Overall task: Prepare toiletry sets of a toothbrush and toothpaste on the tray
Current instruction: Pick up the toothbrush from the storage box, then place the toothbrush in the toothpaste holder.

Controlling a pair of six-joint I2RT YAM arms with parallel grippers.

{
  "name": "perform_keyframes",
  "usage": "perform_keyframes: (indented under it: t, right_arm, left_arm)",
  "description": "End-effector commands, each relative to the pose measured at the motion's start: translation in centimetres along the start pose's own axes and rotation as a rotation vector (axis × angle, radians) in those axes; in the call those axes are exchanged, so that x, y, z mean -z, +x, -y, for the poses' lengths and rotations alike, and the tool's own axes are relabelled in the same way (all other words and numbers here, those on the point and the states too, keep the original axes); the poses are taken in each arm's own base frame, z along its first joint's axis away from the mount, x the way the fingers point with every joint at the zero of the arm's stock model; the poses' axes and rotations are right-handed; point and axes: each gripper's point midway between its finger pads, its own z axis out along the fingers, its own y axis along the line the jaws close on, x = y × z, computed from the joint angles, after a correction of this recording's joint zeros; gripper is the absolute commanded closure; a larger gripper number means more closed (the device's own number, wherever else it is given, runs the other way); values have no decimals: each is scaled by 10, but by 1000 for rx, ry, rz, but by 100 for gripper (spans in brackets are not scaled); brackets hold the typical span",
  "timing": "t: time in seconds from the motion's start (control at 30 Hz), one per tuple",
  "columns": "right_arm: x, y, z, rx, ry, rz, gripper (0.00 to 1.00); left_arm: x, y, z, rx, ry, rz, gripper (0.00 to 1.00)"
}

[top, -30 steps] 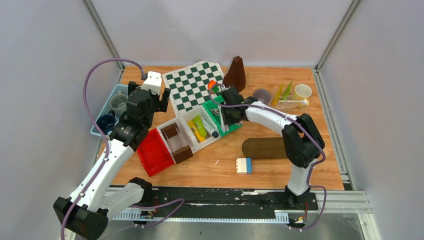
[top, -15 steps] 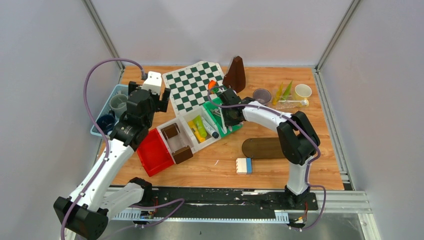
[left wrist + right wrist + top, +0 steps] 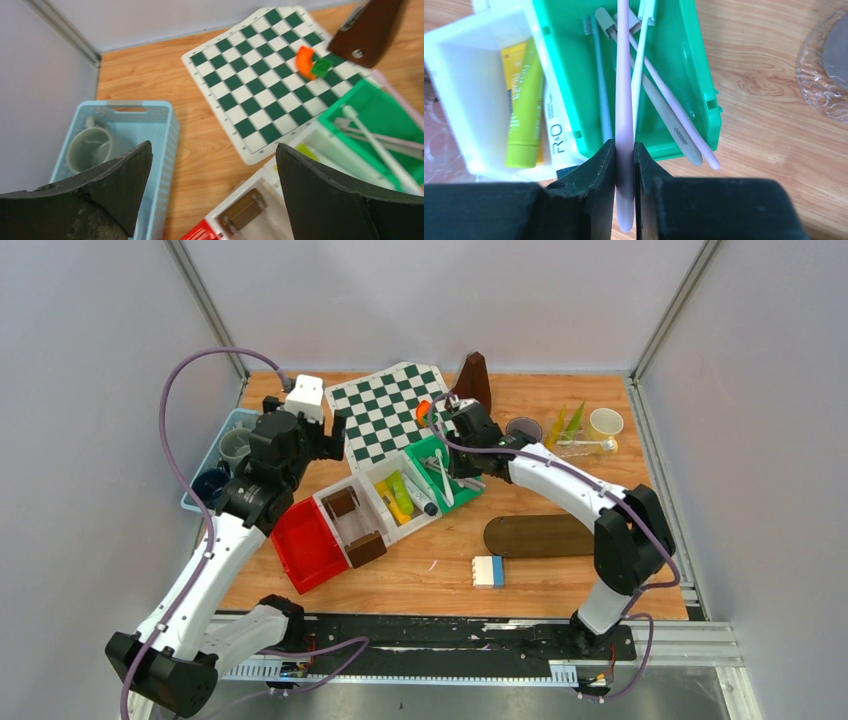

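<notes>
Right gripper is clamped on a pale pink toothbrush, handle pinched between the fingers. The brush sits over the green bin, centre of the top view. Other brushes lie in that bin. Yellow tube is in the white bin just left of it. Left gripper is wide open and holds nothing, beside the blue tray at frame left. Grey mug is inside the tray. Pale yellow mug is upper right, well apart.
</notes>
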Motion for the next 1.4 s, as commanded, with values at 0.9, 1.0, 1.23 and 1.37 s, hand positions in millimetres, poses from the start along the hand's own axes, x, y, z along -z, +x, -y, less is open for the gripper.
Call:
perform_keyframes:
  t: [0.9,1.0,1.23,1.37]
  right_arm:
    - [145,-46,-54,33,-328,675,100]
    - [147,-42,-59,40,-322,682,100]
    - [147,-36,-65,70,-278,696,100]
    - [146,-33,-70,86,-254,700,100]
  left_arm:
    - [30,-49,218,719,671,-78,3]
    - [26,-44,225,747,656,-91,5]
    - [24,-27,247,793,657,-123,21]
    - [25,-15,253,820,663,-141,36]
